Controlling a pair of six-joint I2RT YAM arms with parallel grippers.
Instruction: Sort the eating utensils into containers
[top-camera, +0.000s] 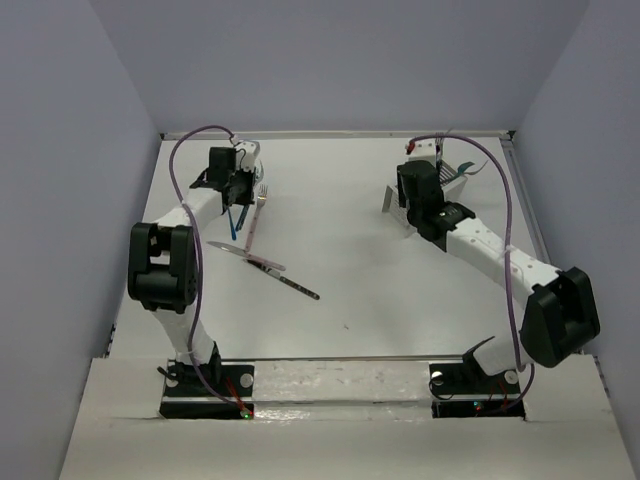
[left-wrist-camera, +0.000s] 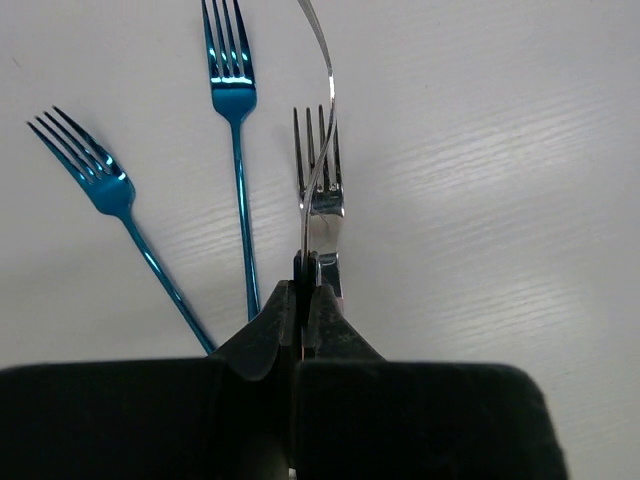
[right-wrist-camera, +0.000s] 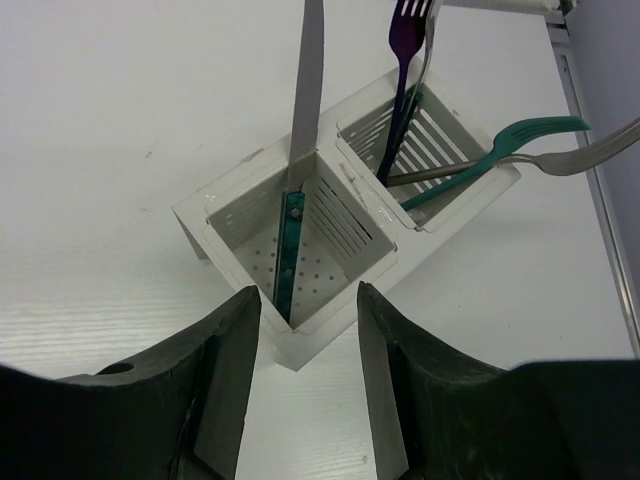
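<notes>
Currently the left gripper (left-wrist-camera: 305, 290) is at the far left of the table (top-camera: 380, 270). Its fingers are pressed together on a thin silver utensil (left-wrist-camera: 325, 90) seen edge-on, which curves up and away; whether it is a fork, knife or spoon cannot be told. A silver fork (left-wrist-camera: 322, 205) lies flat directly beneath it, and two blue forks (left-wrist-camera: 233, 90) (left-wrist-camera: 95, 170) lie just beside the fingers. Nearer the arm bases lie a pale knife (top-camera: 245, 257) and a dark knife (top-camera: 298, 288).

At the far right, the right gripper (right-wrist-camera: 308, 300) hangs with its fingers spread apart, holding nothing, over the white caddy (right-wrist-camera: 230, 215). A teal-handled knife (right-wrist-camera: 290, 250) stands in the nearer compartment. The farther one holds a purple fork (right-wrist-camera: 405, 40), a teal fork (right-wrist-camera: 530, 130) and silver ones.

This looks like the pick-up step. The next move probably calls for a straight lift, so the neighbouring forks are not dragged, then a carry across the bare middle. The caddy sits close to the table's right edge and side wall, and the right arm crowds the space above it.
</notes>
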